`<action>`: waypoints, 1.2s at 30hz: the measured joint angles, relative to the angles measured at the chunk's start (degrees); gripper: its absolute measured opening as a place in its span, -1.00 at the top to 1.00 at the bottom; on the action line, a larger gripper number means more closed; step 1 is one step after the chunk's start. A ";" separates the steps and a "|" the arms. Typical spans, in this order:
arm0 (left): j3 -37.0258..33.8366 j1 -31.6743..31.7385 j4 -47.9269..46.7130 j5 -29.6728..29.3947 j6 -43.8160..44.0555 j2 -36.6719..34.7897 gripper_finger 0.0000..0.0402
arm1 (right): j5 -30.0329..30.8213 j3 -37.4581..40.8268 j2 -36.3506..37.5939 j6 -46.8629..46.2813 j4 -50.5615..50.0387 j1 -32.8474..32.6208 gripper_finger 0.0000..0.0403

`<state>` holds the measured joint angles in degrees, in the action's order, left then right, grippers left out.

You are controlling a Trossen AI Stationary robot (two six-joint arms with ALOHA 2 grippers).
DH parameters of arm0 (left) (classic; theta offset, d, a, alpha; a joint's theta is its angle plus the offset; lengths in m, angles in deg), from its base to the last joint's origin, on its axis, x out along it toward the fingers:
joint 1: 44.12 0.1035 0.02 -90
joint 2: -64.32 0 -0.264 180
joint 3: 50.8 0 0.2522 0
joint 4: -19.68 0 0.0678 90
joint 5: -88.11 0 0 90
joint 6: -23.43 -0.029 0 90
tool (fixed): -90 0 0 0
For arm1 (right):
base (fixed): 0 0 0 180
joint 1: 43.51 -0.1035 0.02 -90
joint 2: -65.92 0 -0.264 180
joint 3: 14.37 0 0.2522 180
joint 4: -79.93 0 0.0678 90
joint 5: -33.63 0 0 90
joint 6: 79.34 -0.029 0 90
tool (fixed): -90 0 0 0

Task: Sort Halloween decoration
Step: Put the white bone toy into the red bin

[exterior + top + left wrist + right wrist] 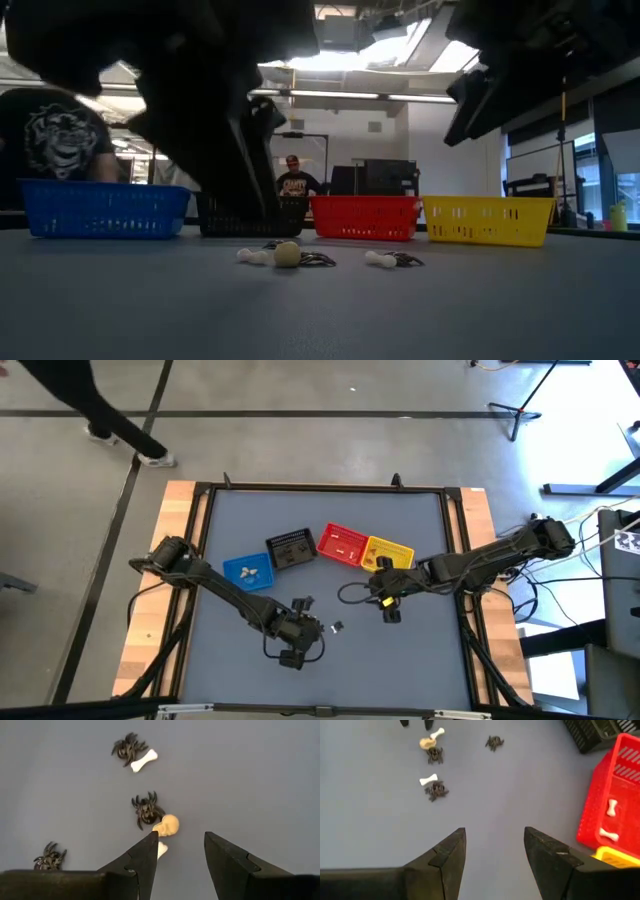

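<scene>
Sorting part done: 2 bones [609,820] in the red basket [600,805]; left hand [180,852], released, hovers over a skull [167,825] among loose spiders [146,809] on the desk [260,780].

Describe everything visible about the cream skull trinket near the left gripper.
The skull is a tiny cream-yellow trinket, plastic by its look, rounded, lying on the grey table. A black spider touches it on one side, and a white bone lies close by, partly hidden behind a finger of the left gripper. That gripper hangs just above it with open jaws, holding nothing. In the low view the skull rests flat among the other pieces.
</scene>
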<state>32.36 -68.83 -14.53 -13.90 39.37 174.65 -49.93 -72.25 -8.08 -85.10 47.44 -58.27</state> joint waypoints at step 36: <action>0.02 3.32 -4.31 4.20 0.00 2.23 0.60 | -5.60 1.06 -0.83 0.04 5.78 0.04 0.01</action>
<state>32.38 -65.51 -18.83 -9.70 39.37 176.88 -55.53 -71.20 -8.91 -85.06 53.22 -58.23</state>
